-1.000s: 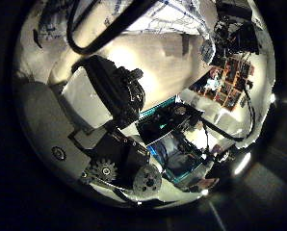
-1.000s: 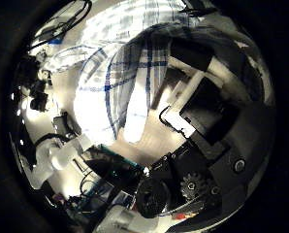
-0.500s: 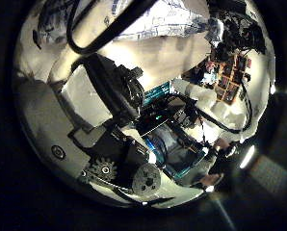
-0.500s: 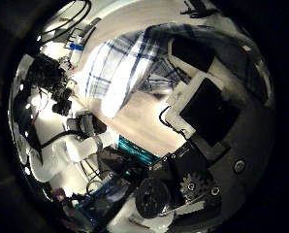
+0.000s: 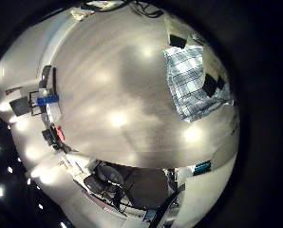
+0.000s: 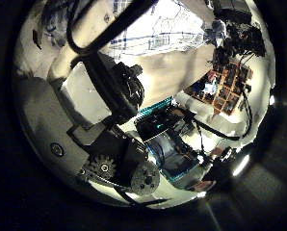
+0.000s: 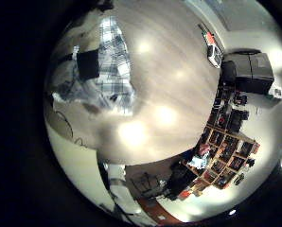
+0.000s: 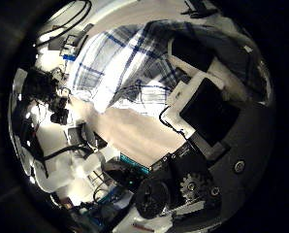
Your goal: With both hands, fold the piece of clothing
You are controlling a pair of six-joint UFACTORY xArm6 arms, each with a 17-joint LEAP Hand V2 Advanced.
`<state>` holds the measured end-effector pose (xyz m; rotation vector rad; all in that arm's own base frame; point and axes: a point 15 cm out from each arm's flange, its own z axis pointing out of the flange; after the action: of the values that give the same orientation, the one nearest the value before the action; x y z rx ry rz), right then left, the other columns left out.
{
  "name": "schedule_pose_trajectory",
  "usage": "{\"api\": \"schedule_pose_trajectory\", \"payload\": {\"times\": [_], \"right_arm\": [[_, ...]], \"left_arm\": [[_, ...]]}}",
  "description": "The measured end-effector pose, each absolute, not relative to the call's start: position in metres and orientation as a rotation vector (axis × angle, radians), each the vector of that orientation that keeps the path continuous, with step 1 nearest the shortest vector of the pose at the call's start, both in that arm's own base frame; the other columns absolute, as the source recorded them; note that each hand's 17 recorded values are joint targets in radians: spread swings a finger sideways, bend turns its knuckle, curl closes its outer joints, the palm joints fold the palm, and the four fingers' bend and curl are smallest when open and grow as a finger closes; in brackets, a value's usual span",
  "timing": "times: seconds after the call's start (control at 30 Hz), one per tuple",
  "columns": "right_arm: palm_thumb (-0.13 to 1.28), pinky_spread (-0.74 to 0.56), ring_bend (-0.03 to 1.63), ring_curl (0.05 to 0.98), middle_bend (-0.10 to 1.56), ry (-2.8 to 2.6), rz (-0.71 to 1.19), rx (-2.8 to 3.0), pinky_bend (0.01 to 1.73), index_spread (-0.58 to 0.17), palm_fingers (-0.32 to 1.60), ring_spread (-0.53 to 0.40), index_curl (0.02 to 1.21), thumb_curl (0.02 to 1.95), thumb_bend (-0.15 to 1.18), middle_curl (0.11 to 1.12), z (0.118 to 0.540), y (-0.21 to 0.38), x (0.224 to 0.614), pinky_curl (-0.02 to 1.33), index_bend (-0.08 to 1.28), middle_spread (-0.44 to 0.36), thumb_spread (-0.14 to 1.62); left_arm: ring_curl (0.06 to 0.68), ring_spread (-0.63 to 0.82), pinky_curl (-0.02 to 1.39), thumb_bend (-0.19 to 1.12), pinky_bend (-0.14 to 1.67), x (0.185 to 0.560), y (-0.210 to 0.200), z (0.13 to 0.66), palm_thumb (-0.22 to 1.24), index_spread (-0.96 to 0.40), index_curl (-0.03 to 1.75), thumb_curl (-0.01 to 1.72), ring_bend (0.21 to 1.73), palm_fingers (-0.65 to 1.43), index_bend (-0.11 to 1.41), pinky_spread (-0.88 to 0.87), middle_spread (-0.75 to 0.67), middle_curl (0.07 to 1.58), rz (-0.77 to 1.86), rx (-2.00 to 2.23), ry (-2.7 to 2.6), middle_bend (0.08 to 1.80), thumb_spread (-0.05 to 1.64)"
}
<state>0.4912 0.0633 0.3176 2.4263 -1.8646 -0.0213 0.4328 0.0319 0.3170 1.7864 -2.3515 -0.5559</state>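
Right thumb view: plaid shirt (image 8: 135,63) lies rumpled on table (image 8: 144,131).
Handling: soft, light, limp; take hold at edges.
Hands: grip can't tell, either side.

Left little finger side palm view: looks out from the left hand's palm over the pale surface (image 5: 113,104); the plaid garment (image 5: 194,81) lies near the view's edge, right at the hand's fingers, so close.
Left thumb side palm view: same palm, thumb side; the left hand (image 6: 105,101) fills the middle, plaid cloth beyond it.
Right little finger side palm view: out from the right hand's palm, across the surface, garment at moderate range, shelving far off.
Right thumb side palm view: right hand (image 8: 208,107) looms large; the garment fills much of the view, so close.
Shared: all four take in the garment and the surface.
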Motion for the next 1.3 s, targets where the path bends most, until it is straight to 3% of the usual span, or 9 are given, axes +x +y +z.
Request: {"api": "schedule_pose_trajectory", "payload": {"times": [0.37,0.53,0.6,0.77,0.83,0.9,1.0,1.1,1.3], "right_arm": [[0.9,-0.22,1.32,0.751,1.16,-1.928,-0.022,2.354,1.26,-0.301,1.04,-0.245,0.95,0.59,-0.01,0.95,0.245,0.07,0.565,0.83,1.01,-0.206,1.2],[0.83,-0.25,1.31,0.741,1.12,-1.973,0.01,2.346,1.23,-0.313,1.0,-0.243,0.92,0.55,-0.03,0.91,0.224,0.069,0.582,0.82,0.9,-0.199,1.23],[0.8,-0.28,1.33,0.737,1.07,-2.011,0.044,2.348,1.24,-0.333,0.9,-0.241,0.9,0.54,-0.03,0.9,0.221,0.062,0.593,0.81,0.76,-0.21,1.24],[0.7,-0.4,1.41,0.719,0.83,-2.135,0.099,2.317,1.33,-0.36,0.43,-0.26,0.75,0.5,-0.03,0.82,0.231,0.028,0.611,0.78,0.21,-0.224,1.27],[0.64,-0.3,1.3,0.684,0.73,-2.174,0.119,2.306,1.14,-0.391,0.09,-0.25,0.7,0.48,-0.04,0.78,0.245,0.016,0.613,0.75,0.22,-0.208,1.27],[0.61,-0.14,1.16,0.638,0.64,-2.214,0.149,2.305,1.05,-0.421,-0.07,-0.19,0.66,0.47,-0.04,0.72,0.264,0.005,0.613,0.74,0.24,-0.187,1.27],[0.54,0.11,0.94,0.514,0.47,-2.306,0.181,2.285,0.94,-0.463,-0.04,-0.045,0.57,0.43,-0.03,0.61,0.294,-0.017,0.612,0.62,0.25,-0.154,1.26],[0.49,0.26,0.86,0.454,0.45,-2.373,0.221,2.284,0.86,-0.457,0.03,0.023,0.54,0.41,-0.03,0.57,0.329,-0.03,0.606,0.56,0.26,-0.114,1.25],[0.42,0.37,0.84,0.406,0.47,-2.341,0.132,2.248,0.74,-0.397,0.16,-0.007,0.48,0.36,-0.03,0.53,0.348,-0.041,0.551,0.48,0.19,-0.087,1.23]], "left_arm": [[0.527,-0.53,0.61,0.0,0.19,0.486,0.038,0.257,0.61,-0.67,1.11,0.29,0.99,0.88,0.38,-0.56,-0.51,0.87,-0.603,1.792,-2.254,0.91,1.46],[0.533,-0.53,0.63,0.0,0.19,0.495,0.042,0.24,0.6,-0.66,1.11,0.29,1.0,0.87,0.38,-0.56,-0.51,0.88,-0.601,1.834,-2.23,0.92,1.47],[0.536,-0.53,0.64,0.0,0.19,0.499,0.048,0.233,0.6,-0.66,1.11,0.29,1.0,0.87,0.38,-0.55,-0.51,0.88,-0.591,1.853,-2.221,0.92,1.47],[0.539,-0.52,0.66,-0.01,0.19,0.499,0.06,0.229,0.59,-0.66,1.12,0.29,1.0,0.86,0.38,-0.55,-0.5,0.88,-0.587,1.884,-2.188,0.91,1.47],[0.539,-0.52,0.66,-0.01,0.19,0.499,0.063,0.232,0.59,-0.66,1.12,0.29,1.0,0.85,0.38,-0.55,-0.5,0.89,-0.58,1.894,-2.185,0.91,1.46],[0.53,-0.52,0.68,-0.01,0.22,0.499,0.065,0.235,0.58,-0.65,1.11,0.29,0.96,0.79,0.36,-0.55,-0.5,0.88,-0.569,1.903,-2.181,0.9,1.46],[0.535,-0.47,0.74,-0.01,0.32,0.497,0.071,0.243,0.58,-0.6,1.08,0.29,0.9,0.51,0.25,-0.52,-0.46,0.86,-0.531,1.927,-2.165,0.75,1.46],[0.537,-0.35,0.79,-0.01,0.4,0.498,0.071,0.256,0.56,-0.49,1.03,0.29,0.9,0.22,0.18,-0.42,-0.31,0.79,-0.459,1.959,-2.15,0.44,1.45],[0.48,-0.1,0.77,-0.02,0.36,0.493,0.063,0.302,0.48,-0.25,0.88,0.29,0.83,0.07,0.16,-0.14,0.01,0.62,-0.218,2.011,-2.137,0.22,1.39]]}}
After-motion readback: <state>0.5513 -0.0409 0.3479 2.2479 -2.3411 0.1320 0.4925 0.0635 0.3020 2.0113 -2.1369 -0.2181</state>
